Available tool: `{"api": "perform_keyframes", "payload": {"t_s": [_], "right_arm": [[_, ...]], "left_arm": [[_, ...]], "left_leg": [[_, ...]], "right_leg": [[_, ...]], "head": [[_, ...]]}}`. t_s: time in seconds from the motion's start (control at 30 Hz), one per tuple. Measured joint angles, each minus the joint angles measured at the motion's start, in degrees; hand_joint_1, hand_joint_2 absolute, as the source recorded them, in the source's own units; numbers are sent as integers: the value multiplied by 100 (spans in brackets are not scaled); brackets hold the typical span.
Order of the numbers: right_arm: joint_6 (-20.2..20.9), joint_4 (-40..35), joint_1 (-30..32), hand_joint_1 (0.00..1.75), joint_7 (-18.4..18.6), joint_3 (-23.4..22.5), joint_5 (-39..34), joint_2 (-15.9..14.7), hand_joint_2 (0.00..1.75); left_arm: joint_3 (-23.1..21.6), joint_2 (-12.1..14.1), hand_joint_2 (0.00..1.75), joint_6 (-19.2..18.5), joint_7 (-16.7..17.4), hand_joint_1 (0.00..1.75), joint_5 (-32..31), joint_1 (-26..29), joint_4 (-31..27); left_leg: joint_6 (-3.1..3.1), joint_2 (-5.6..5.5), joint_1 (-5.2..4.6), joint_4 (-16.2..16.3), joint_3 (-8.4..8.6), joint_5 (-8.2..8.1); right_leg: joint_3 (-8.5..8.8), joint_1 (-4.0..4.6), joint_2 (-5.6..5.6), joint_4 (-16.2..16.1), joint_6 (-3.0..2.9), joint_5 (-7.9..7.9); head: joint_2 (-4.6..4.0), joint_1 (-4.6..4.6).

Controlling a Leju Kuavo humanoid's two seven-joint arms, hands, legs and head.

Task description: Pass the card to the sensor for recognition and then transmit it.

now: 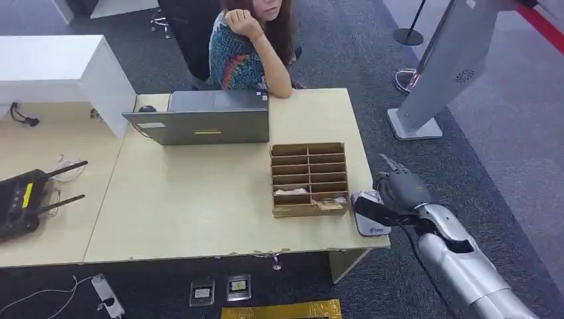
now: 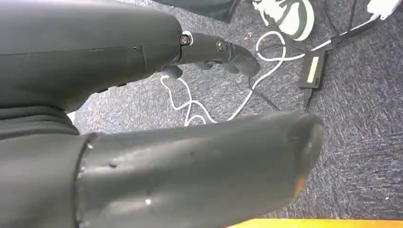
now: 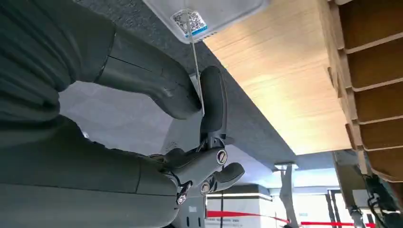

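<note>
My right hand (image 1: 398, 189) is at the table's (image 1: 199, 199) right front corner, and in the right wrist view my thumb (image 3: 157, 88) and a dark finger (image 3: 212, 102) pinch the card (image 3: 196, 61) edge-on, so it reads as a thin pale line. The card's far end reaches the sensor (image 3: 204, 14), a white box with a printed label; touching or just short of it, I cannot tell. In the head view the sensor (image 1: 369, 222) lies flat on the table at that same corner, just beside the wooden organizer (image 1: 309, 179), on the side away from the laptop (image 1: 206, 119). My hand hangs over the sensor's outer edge, with my silver forearm (image 1: 465, 266) running off past the table's edge over grey carpet. The organizer's slots show a few small items in the rows nearest me. A person (image 1: 249, 46) sits at the far side of the table, behind the laptop. My left hand (image 2: 190, 52) hangs over carpet and white cables (image 2: 266, 57), away from the table, fingers held open with nothing in them.
</note>
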Motion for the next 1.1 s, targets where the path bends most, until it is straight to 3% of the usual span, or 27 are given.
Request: {"api": "perform_keyframes", "payload": {"t_s": [0.83,1.1], "right_arm": [[-55,-31,108,175,105,90,-44,135,175],[-50,-94,-235,175,55,-107,-13,28,175]], "left_arm": [[-4,0,0,-39,48,0,-31,-33,0],[-76,0,0,-31,50,0,-66,-75,0]], "left_leg": [[0,2,0,0,1,0],[0,3,-3,1,1,1]], "right_leg": [[1,0,0,0,0,0],[0,-2,1,0,0,1]], "head": [[0,0],[2,2]]}}
